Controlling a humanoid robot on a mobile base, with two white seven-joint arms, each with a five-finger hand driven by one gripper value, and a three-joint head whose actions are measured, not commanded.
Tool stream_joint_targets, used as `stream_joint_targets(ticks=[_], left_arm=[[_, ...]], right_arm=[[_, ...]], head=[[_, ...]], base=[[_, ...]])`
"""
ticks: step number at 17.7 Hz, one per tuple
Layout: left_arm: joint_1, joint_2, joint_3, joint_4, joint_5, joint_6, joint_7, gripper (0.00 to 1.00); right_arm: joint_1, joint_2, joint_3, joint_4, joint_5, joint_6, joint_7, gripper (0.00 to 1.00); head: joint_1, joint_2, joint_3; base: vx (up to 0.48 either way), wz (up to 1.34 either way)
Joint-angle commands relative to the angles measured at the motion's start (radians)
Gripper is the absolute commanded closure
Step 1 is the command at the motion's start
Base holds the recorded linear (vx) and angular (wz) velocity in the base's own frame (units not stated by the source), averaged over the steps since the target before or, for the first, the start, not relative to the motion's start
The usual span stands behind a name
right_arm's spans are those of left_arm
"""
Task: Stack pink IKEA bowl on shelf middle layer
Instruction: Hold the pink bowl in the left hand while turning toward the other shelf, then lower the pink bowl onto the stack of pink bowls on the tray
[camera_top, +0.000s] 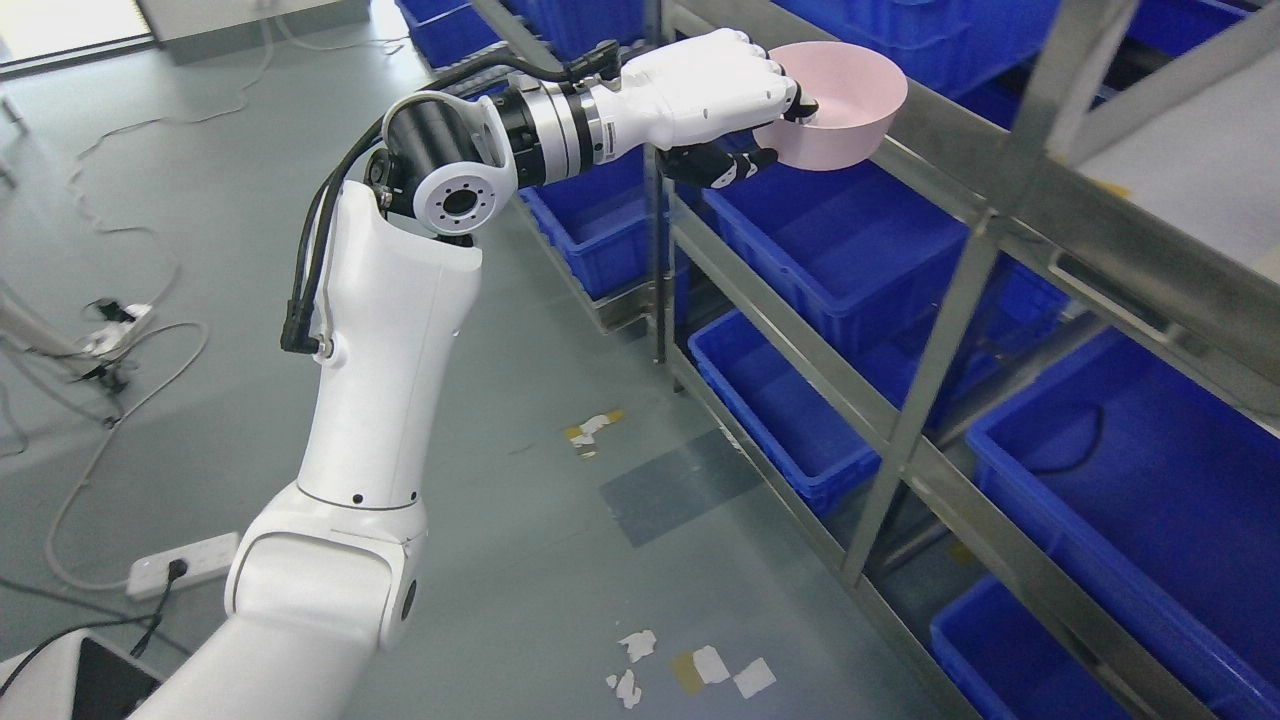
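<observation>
My left arm reaches up from the lower left toward a metal shelf. Its white hand is shut on the near rim of a pink bowl, fingers curled over the rim and the dark thumb under it. The bowl is upright and held in the air near the front rail of a shelf layer. My right arm is out of the picture.
The metal shelf fills the right side, with an upright post and slanted rails. Several blue bins sit on its lower layers and behind. Cables and a power strip lie on the grey floor at left.
</observation>
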Motion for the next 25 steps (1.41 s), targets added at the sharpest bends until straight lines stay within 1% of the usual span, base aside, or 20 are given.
stream_joint_targets(ticks=[1, 3, 5, 7, 9, 14, 17, 21, 25], left_arm=[[-0.111, 0.017, -0.015, 0.002, 0.042, 0.011, -0.002, 0.93], [-0.188, 0.017, 0.03, 0.01, 0.042, 0.02, -0.011, 0.93], [-0.21, 0.017, 0.038, 0.04, 0.036, 0.02, -0.017, 0.93], [-0.199, 0.017, 0.024, 0.088, 0.019, 0.018, -0.02, 0.93], [-0.178, 0.017, 0.013, 0.145, -0.057, 0.015, -0.02, 0.93], [-0.156, 0.017, 0.029, 0.185, -0.199, 0.017, -0.014, 0.93], [-0.138, 0.017, 0.076, 0.208, -0.252, 0.017, -0.011, 0.93], [-0.119, 0.017, 0.098, 0.22, -0.279, 0.017, -0.008, 0.92], [-0.135, 0.017, 0.09, 0.309, -0.277, 0.012, 0.033, 0.92]], right_arm=[[0.023, -0.017, 0.0, -0.017, 0.0, 0.001, 0.001, 0.0], [0.023, -0.017, 0.0, -0.017, 0.0, 0.001, 0.001, 0.0], [0.023, -0.017, 0.0, -0.017, 0.0, 0.001, 0.001, 0.0], [0.023, -0.017, 0.0, -0.017, 0.0, 0.001, 0.001, 0.0], [0.023, -0.017, 0.0, -0.017, 0.0, 0.001, 0.001, 0.0], [0.023, -0.017, 0.0, -0.017, 0.0, 0.001, 0.001, 0.0], [0.023, -0.017, 0.0, -0.017, 0.0, 0.001, 0.001, 0.0], [0.023, -0.017, 0.0, -0.017, 0.0, 0.001, 0.001, 0.0], [0.023, -0.017, 0.0, -0.017, 0.0, 0.001, 0.001, 0.0]], head=[[0.0, 0.0, 0.0], [0.0, 0.0, 0.0], [0.0, 0.0, 0.0], [0.0, 0.0, 0.0], [0.0, 0.0, 0.0], [0.0, 0.0, 0.0], [0.0, 0.0, 0.0], [0.0, 0.0, 0.0], [0.0, 0.0, 0.0]], base=[[-0.052, -0.89], [-0.06, -0.84], [-0.072, -0.78], [-0.061, -0.88], [-0.051, -0.9], [-0.036, -0.81], [0.001, -0.54], [0.016, -0.3], [0.01, -0.06]])
